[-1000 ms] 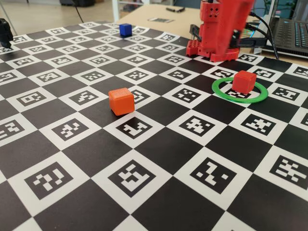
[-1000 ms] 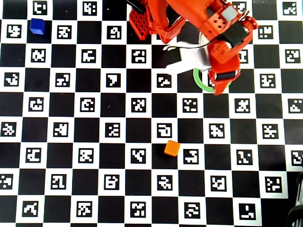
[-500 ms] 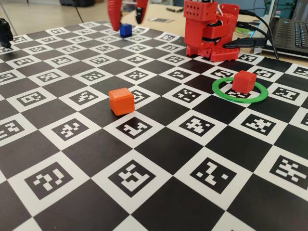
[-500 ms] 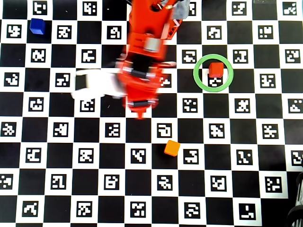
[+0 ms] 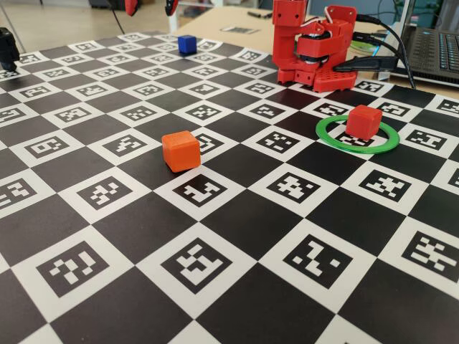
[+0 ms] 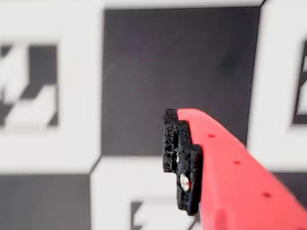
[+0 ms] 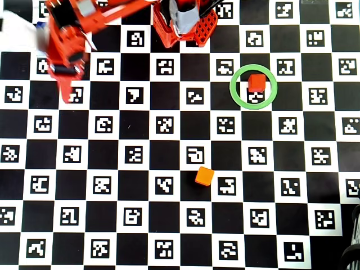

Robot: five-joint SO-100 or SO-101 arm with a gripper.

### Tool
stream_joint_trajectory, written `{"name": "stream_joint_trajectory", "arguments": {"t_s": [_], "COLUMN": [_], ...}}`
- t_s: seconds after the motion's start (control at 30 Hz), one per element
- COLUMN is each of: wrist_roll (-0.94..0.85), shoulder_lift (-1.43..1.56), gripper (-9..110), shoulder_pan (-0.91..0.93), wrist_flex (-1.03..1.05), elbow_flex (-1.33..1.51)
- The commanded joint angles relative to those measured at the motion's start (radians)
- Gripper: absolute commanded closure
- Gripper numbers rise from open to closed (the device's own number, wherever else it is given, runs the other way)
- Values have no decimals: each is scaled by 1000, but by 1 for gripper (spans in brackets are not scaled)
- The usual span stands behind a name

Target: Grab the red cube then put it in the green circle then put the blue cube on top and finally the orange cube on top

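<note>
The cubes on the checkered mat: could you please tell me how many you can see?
3. The red cube sits inside the green circle. The orange cube stands alone mid-mat. The blue cube is at the far edge in the fixed view; overhead, the arm hides it.

**Checkerboard mat on a wooden desk**

A black-and-white checkerboard mat (image 5: 215, 236) printed with square coded markers covers the work surface and fills the overhead view. Beyond its far edge in the fixed view lies a light wooden tabletop (image 5: 229, 20). An open laptop (image 5: 434, 46) sits at the far right, with black cables (image 5: 384, 39) running beside it. The lighting is even and bright.
</note>
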Motion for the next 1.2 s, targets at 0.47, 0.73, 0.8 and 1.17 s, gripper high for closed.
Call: {"name": "stream_joint_trajectory", "arguments": {"t_s": [0.47, 0.73, 0.8, 1.17], "wrist_roll": [-239, -290, -304, -314], "shoulder_lift": [-179, -206, -209, -233], "gripper": [58, 58, 58, 58], "shoulder_pan": [252, 295, 308, 341], "wrist_flex": [94, 48, 38, -15], "elbow_flex": [-365, -350, -333, -236]}}
